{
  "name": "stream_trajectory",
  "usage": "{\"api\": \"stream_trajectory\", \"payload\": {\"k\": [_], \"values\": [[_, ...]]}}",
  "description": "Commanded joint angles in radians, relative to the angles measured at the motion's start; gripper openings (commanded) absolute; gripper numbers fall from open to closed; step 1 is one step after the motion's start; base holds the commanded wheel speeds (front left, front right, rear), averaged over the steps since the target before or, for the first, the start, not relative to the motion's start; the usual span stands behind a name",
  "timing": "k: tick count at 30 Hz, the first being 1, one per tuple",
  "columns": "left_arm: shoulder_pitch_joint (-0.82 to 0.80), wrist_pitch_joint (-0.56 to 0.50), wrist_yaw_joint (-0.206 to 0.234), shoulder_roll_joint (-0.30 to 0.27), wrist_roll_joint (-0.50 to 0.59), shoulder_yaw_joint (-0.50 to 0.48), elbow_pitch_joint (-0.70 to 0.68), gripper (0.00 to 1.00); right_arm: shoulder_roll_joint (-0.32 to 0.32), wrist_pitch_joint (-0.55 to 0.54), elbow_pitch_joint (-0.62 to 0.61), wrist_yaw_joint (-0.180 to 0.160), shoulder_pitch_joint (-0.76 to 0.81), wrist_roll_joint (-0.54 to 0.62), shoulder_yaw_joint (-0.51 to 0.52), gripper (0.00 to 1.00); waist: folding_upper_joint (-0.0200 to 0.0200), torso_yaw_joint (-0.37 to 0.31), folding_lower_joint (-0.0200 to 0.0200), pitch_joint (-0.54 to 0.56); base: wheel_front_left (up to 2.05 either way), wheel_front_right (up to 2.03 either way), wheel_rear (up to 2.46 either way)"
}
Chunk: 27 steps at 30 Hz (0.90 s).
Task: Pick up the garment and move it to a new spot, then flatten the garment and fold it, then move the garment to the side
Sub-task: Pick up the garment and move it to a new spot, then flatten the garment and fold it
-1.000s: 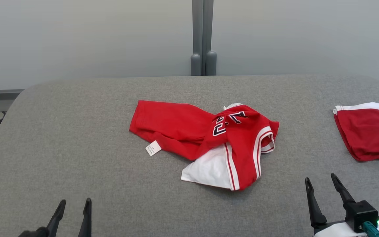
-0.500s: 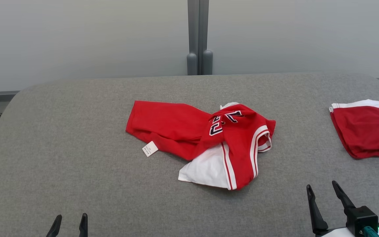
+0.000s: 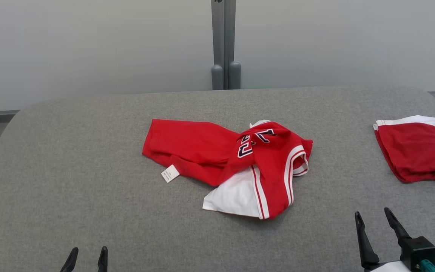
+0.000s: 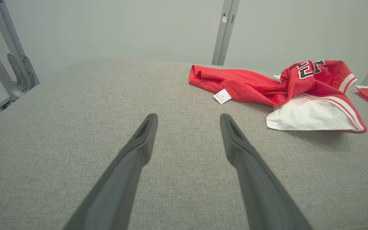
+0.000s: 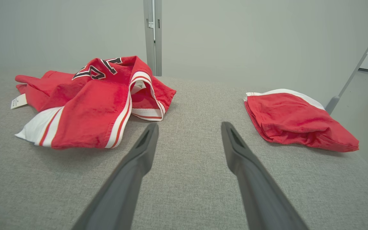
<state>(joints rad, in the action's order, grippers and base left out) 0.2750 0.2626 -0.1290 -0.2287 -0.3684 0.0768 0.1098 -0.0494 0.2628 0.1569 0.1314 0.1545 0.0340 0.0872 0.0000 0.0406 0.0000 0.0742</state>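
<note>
While garment lies crumpled | left claw wide, empty | right claw wide, empty

The left gripper sits low at the head view's lower left, fingertips rising from the bottom edge, jaws spread wide and empty. The right gripper stands at the lower right, fingers pointing up, likewise wide apart, holding nothing.

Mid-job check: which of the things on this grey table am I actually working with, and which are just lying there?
For the job: crumpled red jersey, mid-table; left pincer, open; right pincer, open.

Just lying about: folded red garment near the right edge of the grey table; grey post behind.
</note>
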Motion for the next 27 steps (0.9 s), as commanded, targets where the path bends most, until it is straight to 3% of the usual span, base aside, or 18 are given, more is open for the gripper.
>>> {"api": "stream_trajectory", "payload": {"k": [1,15,21,27], "values": [[0.008,0.003,-0.002,-0.006,-0.004,0.003,0.003,1.0,-0.002,0.003,0.003,-0.002,0.004,-0.006,0.003,1.0,0.0,0.001,0.0,0.001,0.0,0.0,0.0],[-0.022,0.003,-0.002,-0.006,0.004,0.033,-0.011,1.0,-0.002,0.003,0.001,-0.001,-0.004,-0.006,-0.001,1.0,0.0,0.015,0.0,-0.012,0.0,0.0,0.0],[-0.133,0.003,-0.002,0.01,0.001,0.166,0.014,1.0,-0.002,0.003,-0.004,-0.001,-0.027,0.007,-0.007,1.0,0.0,0.006,0.0,-0.033,0.0,0.0,0.0],[-0.331,-0.059,-0.002,0.042,-0.031,0.373,0.165,1.0,-0.002,0.003,-0.01,-0.002,-0.059,0.014,-0.03,1.0,0.0,-0.035,0.0,-0.068,0.0,0.0,0.0]]}}
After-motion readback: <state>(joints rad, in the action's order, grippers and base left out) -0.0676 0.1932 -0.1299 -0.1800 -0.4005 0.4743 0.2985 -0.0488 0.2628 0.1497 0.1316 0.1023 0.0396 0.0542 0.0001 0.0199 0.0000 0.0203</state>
